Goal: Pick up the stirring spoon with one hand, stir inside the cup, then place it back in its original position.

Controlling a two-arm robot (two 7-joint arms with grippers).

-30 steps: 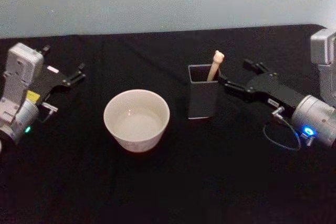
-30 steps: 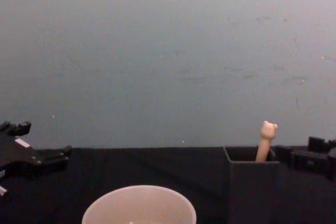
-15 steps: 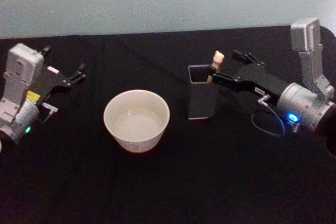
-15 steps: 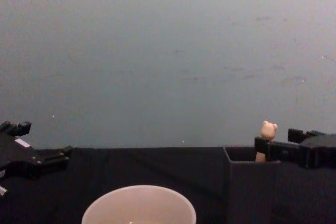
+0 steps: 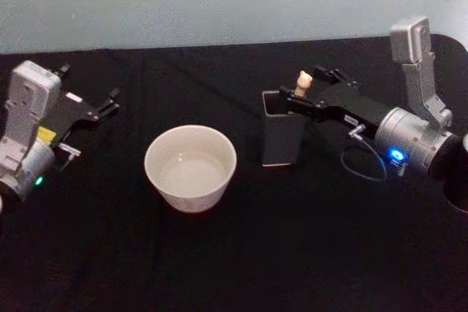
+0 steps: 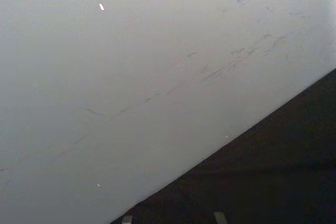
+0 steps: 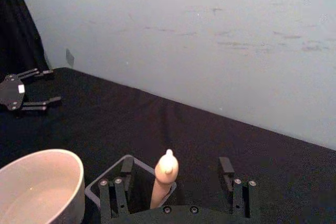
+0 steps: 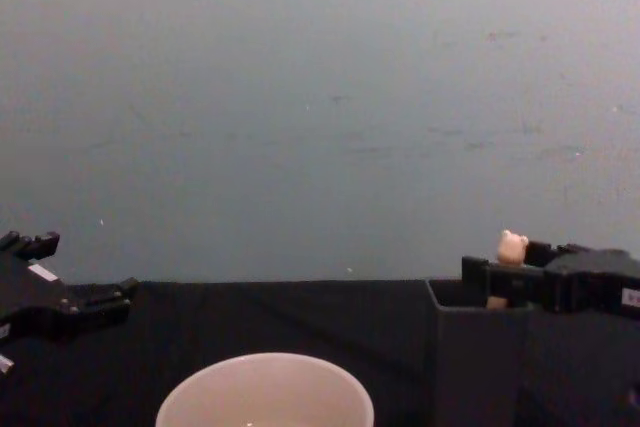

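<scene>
The stirring spoon (image 5: 303, 82) stands in the dark square holder (image 5: 280, 140), right of centre on the table. Only its beige handle and bear-head knob (image 8: 512, 246) show. My right gripper (image 5: 300, 87) is open and straddles the handle just above the holder's mouth. In the right wrist view the handle (image 7: 163, 181) sits between the two fingers, closer to one finger (image 7: 126, 166), with a gap on both sides. The off-white cup (image 5: 190, 167) stands to the holder's left, apart from it. My left gripper (image 5: 101, 105) stays parked and open at the far left.
A black cloth (image 5: 234, 253) covers the table, and a pale wall (image 8: 320, 97) rises behind it. The cup's rim (image 8: 264, 388) sits low in the chest view, left of the holder (image 8: 478, 352). In the right wrist view the left gripper (image 7: 25, 96) shows far off.
My right gripper has moved left toward the holder, from beside the spoon to having its open fingers on either side of the handle. Spoon, cup and left arm have not moved.
</scene>
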